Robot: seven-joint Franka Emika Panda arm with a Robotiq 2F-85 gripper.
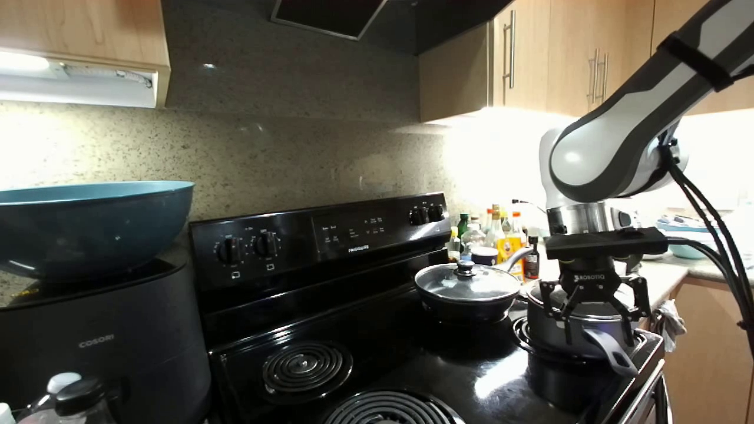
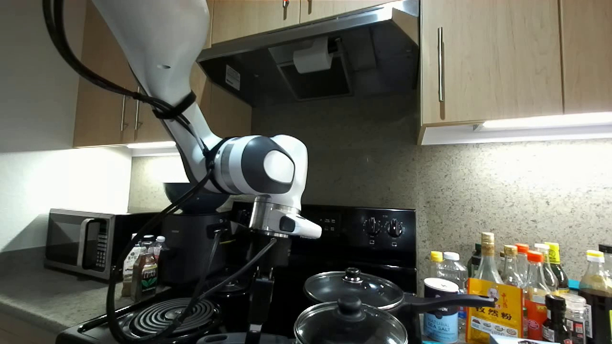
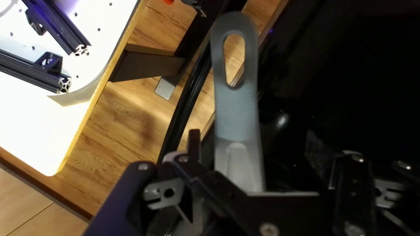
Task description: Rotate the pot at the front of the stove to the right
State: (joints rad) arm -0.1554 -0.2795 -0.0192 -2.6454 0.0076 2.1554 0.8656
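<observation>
The front pot (image 1: 548,330) is dark grey with a glass lid and sits on the front burner at the stove's right end. Its grey handle (image 1: 614,355) points out toward the stove's front edge. In an exterior view the pot's lid (image 2: 351,325) shows at the bottom edge, with the pot body cut off. My gripper (image 1: 598,334) is open and low over the handle's base, with one finger on each side. In the wrist view the handle (image 3: 237,114) runs between the spread fingers, nearer the left one, with a gap to the right one.
A lidded pan (image 1: 465,306) stands on the rear burner close beside the pot. Bottles (image 2: 487,260) and a salt can (image 2: 441,315) stand to its side. An air fryer (image 1: 106,341) stands beside the stove. The wrist view shows the oven handle (image 3: 187,111) and a white table (image 3: 39,131).
</observation>
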